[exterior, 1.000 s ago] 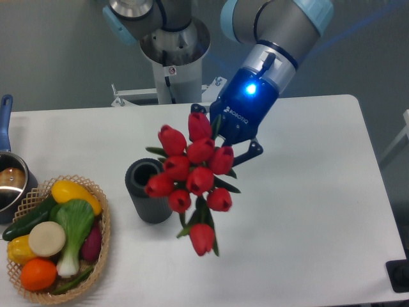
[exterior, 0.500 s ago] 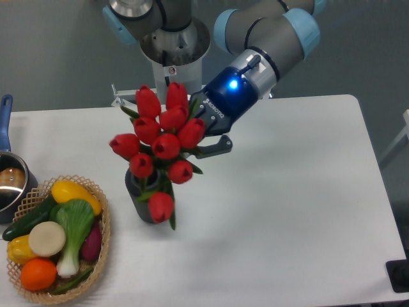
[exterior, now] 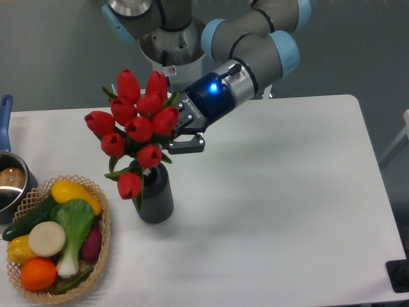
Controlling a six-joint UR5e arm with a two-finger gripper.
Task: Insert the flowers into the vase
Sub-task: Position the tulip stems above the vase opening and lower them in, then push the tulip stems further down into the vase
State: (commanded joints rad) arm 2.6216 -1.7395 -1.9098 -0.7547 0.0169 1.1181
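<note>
above the vase (exterior: 155, 201), gripped flowers (exterior: 134, 125)

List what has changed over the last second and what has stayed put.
The gripper, shut on the flowers, swung left across the table and tilted over. The bunch went from beside the vase on its right to above the mouth, blooms now up and left, hiding most of the mouth. Whether the stems are inside cannot be told. The vase, wicker basket and pot did not move.

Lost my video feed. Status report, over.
Pincer shut on flowers. Bunch held over vase, blooms hiding its mouth. Basket beside vase, not blocking.
</note>
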